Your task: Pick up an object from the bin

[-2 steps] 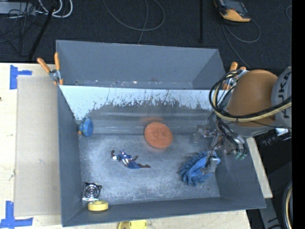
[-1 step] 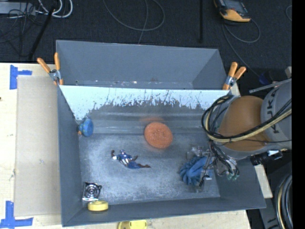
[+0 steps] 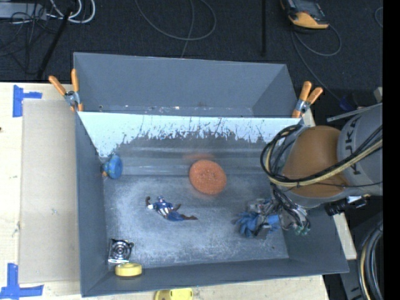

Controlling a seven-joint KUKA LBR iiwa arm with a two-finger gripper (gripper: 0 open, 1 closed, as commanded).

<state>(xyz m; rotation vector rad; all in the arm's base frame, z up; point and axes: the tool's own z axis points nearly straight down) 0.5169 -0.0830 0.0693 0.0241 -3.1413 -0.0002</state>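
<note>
My gripper (image 3: 282, 214) is low in the bin's right part, near the right wall. It sits right beside a crumpled blue thing (image 3: 252, 224) on the floor, and its tip overlaps that thing's right end. Whether it has hold of the blue thing I cannot tell. An orange round disc (image 3: 207, 177) lies to the upper left of the gripper, near the bin's middle. A small blue, white and red figure (image 3: 167, 210) lies flat on the floor further left.
A small blue lump (image 3: 113, 166) rests against the left wall. In the front left corner lie a shiny round metal piece (image 3: 120, 250) and a yellow roll (image 3: 129, 269). The arm, with its orange cover and black cables, hangs over the bin's right rim.
</note>
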